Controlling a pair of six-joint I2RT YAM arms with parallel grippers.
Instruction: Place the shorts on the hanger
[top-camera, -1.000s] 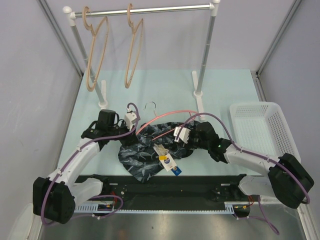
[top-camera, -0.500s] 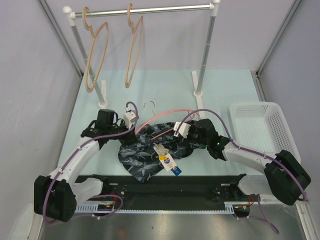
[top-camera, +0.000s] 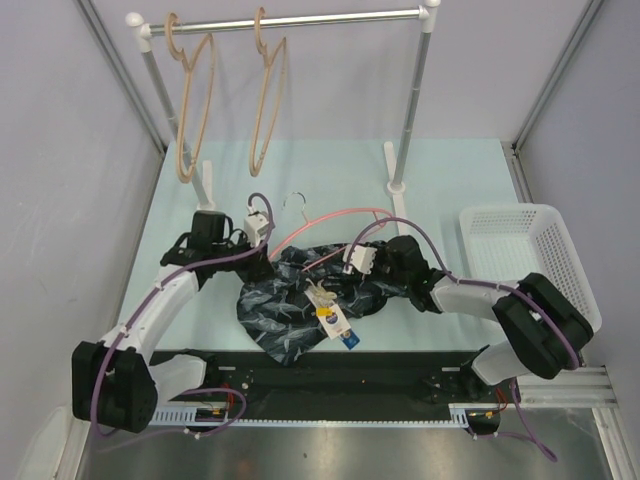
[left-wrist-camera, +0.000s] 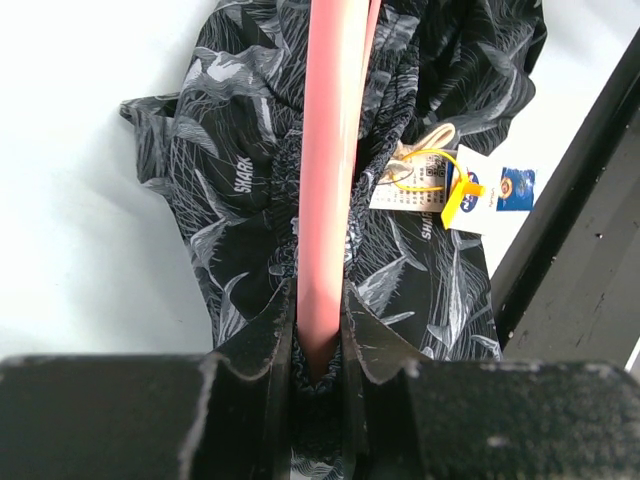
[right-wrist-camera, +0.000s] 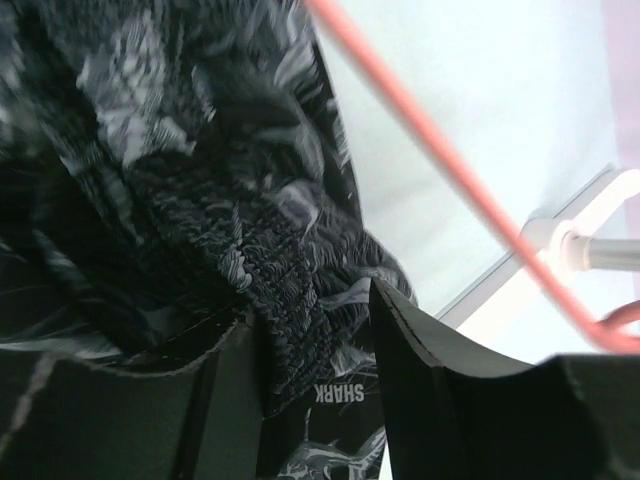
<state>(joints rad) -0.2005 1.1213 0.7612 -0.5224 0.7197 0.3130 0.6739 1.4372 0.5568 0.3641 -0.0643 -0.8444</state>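
Since a second ago the right arm has swung its elbow in toward the middle, and the hanger has slid its silver hook a little farther away. At left, the left claw is pinched narrow on the hanger's pink bar, which runs over the shorts lying on the desk near its front edge. "SHARK" is printed on the fabric; a yellow-blue tag carries writing too small to read. The right claw, about half closed, is closing around the ribbed waistband at the shorts' right side. A white basket stands at the desk's right edge, well apart.
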